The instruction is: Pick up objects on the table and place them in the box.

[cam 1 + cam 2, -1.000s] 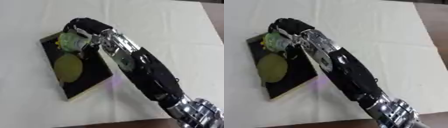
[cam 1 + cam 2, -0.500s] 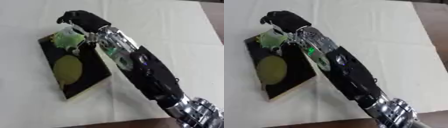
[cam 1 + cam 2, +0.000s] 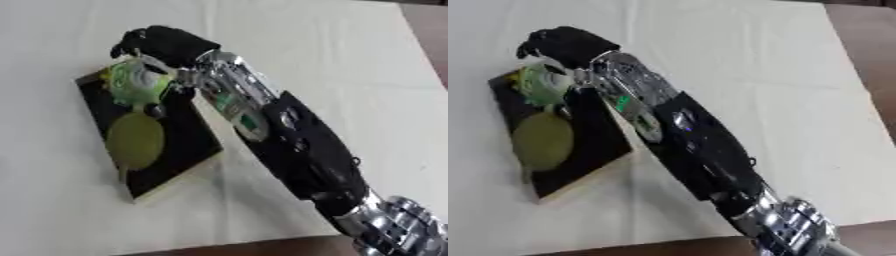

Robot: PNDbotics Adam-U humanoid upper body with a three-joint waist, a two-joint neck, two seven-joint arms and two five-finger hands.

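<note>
**Releasing the green-and-white object into the box**

Reaching diagonally from the lower right of both views, the right hand hangs over the far end of the box, a shallow tray with a black floor and a pale rim lying askew on the white table. The fingers are spread over the green-and-white object, which sits under the palm, above the box's upper corner.

Changes over the last second:
- The hand has stayed nearly in place at the far corner of the box, with the object still beneath it.
- The hand has opened further, letting go of the object.
- The yellow-green round object has stayed on the box floor, just beside the carried object; whether the two touch cannot be told.

Meaning for the task: the carried object is already positioned over the box interior, so the transport step appears nearly complete. The remaining step is judged to be withdrawing. One item is already boxed. No other loose item shows on the table. The left hand appears in neither view.
</note>
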